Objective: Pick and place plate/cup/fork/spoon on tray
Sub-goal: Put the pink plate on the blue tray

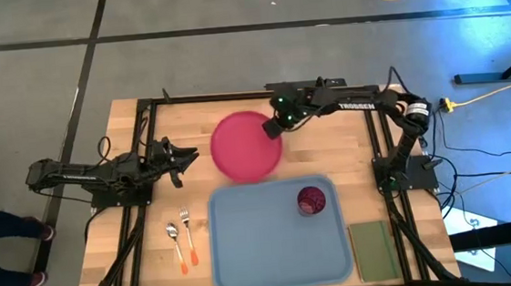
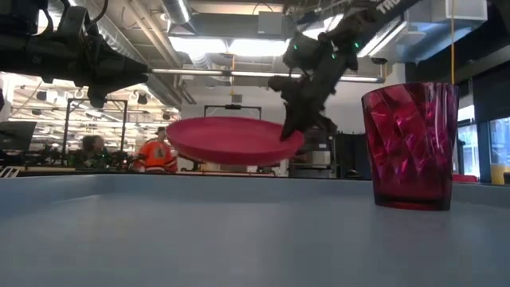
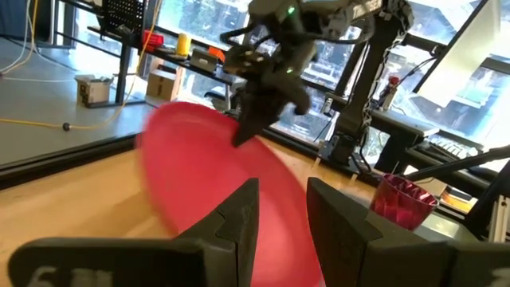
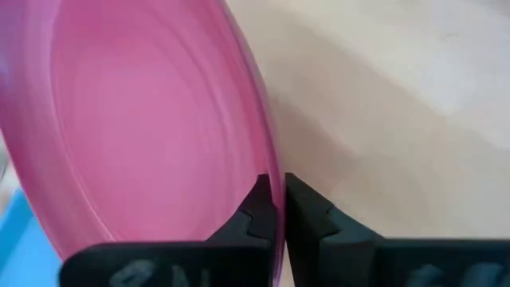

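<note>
Plate (image 1: 246,146) hangs in the air, pinched at its rim by the right gripper (image 1: 275,126), just beyond the tray (image 1: 245,244)'s far edge, so travel's toward the near side.

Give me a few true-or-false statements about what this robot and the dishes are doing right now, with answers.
1. The right gripper is shut on the rim of the plate. True.
2. The plate lies flat on the tray. False: in the low view it is held up in the air, beyond the tray's far edge.
3. The cup stands on the tray. True.
4. The fork and spoon are on the tray. False: both lie on the wooden table, left of the tray.
5. The left gripper holds the cup. False: it is open and empty, left of the plate.
</note>
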Robot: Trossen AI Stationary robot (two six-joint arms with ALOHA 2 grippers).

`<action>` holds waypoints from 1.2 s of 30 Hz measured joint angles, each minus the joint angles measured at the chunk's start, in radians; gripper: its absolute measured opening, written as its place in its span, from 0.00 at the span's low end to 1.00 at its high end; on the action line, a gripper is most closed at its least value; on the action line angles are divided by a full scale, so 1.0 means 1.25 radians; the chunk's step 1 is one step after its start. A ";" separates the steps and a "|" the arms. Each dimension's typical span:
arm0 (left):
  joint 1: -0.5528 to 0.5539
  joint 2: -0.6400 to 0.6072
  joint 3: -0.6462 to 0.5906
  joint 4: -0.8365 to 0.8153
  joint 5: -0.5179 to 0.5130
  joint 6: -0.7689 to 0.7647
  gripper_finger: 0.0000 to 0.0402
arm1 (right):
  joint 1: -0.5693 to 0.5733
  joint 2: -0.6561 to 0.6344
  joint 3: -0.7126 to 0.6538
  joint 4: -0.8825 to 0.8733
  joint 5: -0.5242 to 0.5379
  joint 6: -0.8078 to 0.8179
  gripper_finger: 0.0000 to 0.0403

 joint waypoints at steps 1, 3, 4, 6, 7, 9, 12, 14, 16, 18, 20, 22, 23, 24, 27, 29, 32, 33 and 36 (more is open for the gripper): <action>0.000 0.000 0.000 -0.001 0.000 0.000 0.25 | 0.014 0.000 0.020 -0.029 -0.010 -0.031 0.03; 0.000 0.000 0.000 -0.001 -0.001 0.000 0.25 | 0.046 0.000 0.062 -0.076 -0.030 -0.094 0.03; 0.000 0.000 0.000 -0.001 -0.001 0.000 0.25 | 0.064 0.000 0.082 -0.103 -0.034 -0.123 0.03; 0.000 0.000 0.000 -0.001 0.000 0.000 0.25 | 0.100 0.000 0.121 -0.154 -0.024 -0.162 0.03; 0.000 0.000 0.000 -0.001 0.000 0.000 0.25 | 0.117 0.000 0.140 -0.171 -0.015 -0.180 0.03; 0.000 0.000 0.000 -0.001 0.000 0.000 0.25 | 0.153 0.000 0.177 -0.181 -0.005 -0.223 0.03; 0.000 0.000 0.000 -0.001 0.000 0.000 0.25 | 0.202 -0.001 0.216 -0.184 0.001 -0.308 0.03; 0.000 0.000 0.000 -0.001 0.000 0.000 0.25 | 0.232 -0.001 0.230 -0.186 0.001 -0.363 0.03; 0.000 0.000 0.000 -0.001 0.000 0.000 0.25 | 0.260 -0.001 0.234 -0.185 -0.006 -0.411 0.03; 0.000 0.000 0.000 -0.001 0.000 0.000 0.25 | 0.289 0.001 0.234 -0.189 -0.005 -0.432 0.03; 0.000 0.000 0.000 -0.001 0.000 0.000 0.25 | 0.317 0.011 0.234 -0.182 -0.006 -0.426 0.03; 0.000 0.000 0.000 -0.001 0.000 0.000 0.25 | 0.339 0.032 0.234 -0.173 -0.004 -0.414 0.03; 0.000 0.000 0.000 -0.001 0.000 0.000 0.25 | 0.348 0.042 0.234 -0.173 -0.006 -0.410 0.03; 0.000 0.000 0.000 -0.001 0.000 0.000 0.25 | 0.355 0.056 0.234 -0.174 -0.006 -0.410 0.03; 0.000 0.000 0.000 -0.001 0.000 0.000 0.25 | 0.361 0.091 0.234 -0.182 -0.012 -0.409 0.03; 0.000 0.000 0.000 -0.001 0.000 0.000 0.25 | 0.360 0.112 0.234 -0.181 -0.029 -0.412 0.03; 0.000 0.000 0.000 -0.001 0.001 0.000 0.25 | 0.360 0.137 0.235 -0.187 -0.041 -0.425 0.03; 0.000 0.000 0.000 -0.001 0.001 0.000 0.25 | 0.361 0.143 0.236 -0.191 -0.045 -0.436 0.03; 0.000 0.000 0.000 -0.001 0.001 0.000 0.25 | 0.363 0.150 0.237 -0.197 -0.055 -0.465 0.03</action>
